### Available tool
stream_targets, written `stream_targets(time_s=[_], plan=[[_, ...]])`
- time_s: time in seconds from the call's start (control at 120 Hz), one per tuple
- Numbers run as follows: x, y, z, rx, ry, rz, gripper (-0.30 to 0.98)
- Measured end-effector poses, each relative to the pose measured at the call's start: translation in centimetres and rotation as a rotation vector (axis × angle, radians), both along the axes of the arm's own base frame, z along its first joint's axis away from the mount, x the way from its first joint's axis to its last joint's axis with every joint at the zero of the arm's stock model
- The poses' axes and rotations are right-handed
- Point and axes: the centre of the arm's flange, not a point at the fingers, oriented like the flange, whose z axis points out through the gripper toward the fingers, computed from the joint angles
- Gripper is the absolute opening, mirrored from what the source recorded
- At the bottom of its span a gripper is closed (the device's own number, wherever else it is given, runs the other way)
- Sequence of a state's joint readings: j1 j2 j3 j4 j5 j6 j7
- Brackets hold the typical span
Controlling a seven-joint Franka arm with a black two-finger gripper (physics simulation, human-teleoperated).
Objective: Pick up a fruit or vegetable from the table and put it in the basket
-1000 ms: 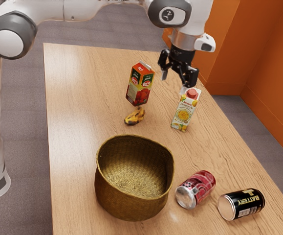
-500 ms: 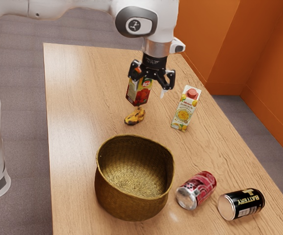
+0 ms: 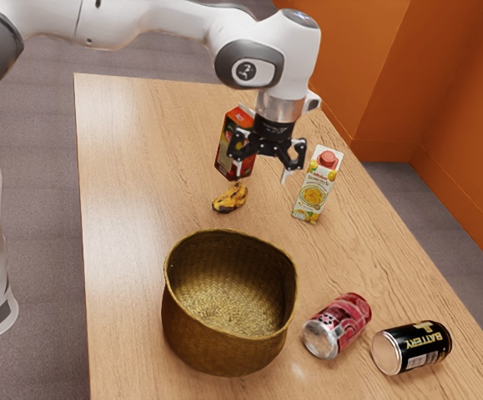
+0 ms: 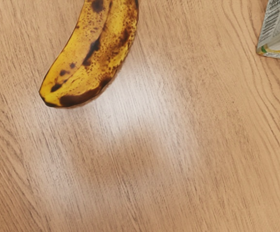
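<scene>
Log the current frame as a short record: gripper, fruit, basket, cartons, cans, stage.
gripper: black two-finger gripper, open, raised over the table
fruit: yellow banana with dark brown spots, lying on the wooden table, outside the basket
basket: round woven olive-brown basket, upright, open at the top
cartons: red carton with dark panels and white carton with red cap, both upright
cans: red-and-silver can and black can marked BATTERY, both on their sides
stage: banana not yet grasped

I see the banana (image 3: 230, 199) on the table (image 3: 128, 217), between the basket (image 3: 224, 346) and one carton (image 3: 228, 142). Toward the exterior view's right are another carton (image 3: 314, 190) and two cans (image 3: 338, 326).
</scene>
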State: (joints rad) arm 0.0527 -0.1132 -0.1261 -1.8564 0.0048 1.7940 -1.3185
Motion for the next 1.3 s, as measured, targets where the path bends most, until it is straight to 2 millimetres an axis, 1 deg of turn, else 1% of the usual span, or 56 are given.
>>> stream_targets(time_s=[0.067,0.217,0.3,0.383,0.45,0.575,0.683,0.817,1.15,1.3], plan=[[-0.1,0.6,-0.2,0.0,0.012,0.03,0.69],[-0.2,0.9,-1.0,-0.002,0.034,0.074,0.69],[-0.3,2.3,-1.6,-0.005,0.049,0.116,0.68],[0.3,4.5,-3.3,-0.01,0.08,0.17,0.68],[0.3,5.8,-3.5,-0.014,0.084,0.205,0.68],[0.2,6.7,-3.7,-0.027,0.088,0.238,0.68],[-0.7,8.1,-4.4,-0.045,0.092,0.274,0.68],[-1.5,8.0,-5.9,-0.05,0.093,0.28,0.68],[-1.7,8.2,-7.2,-0.033,0.067,0.269,0.69],[-1.7,8.4,-7.3,-0.016,0.058,0.227,0.68]])
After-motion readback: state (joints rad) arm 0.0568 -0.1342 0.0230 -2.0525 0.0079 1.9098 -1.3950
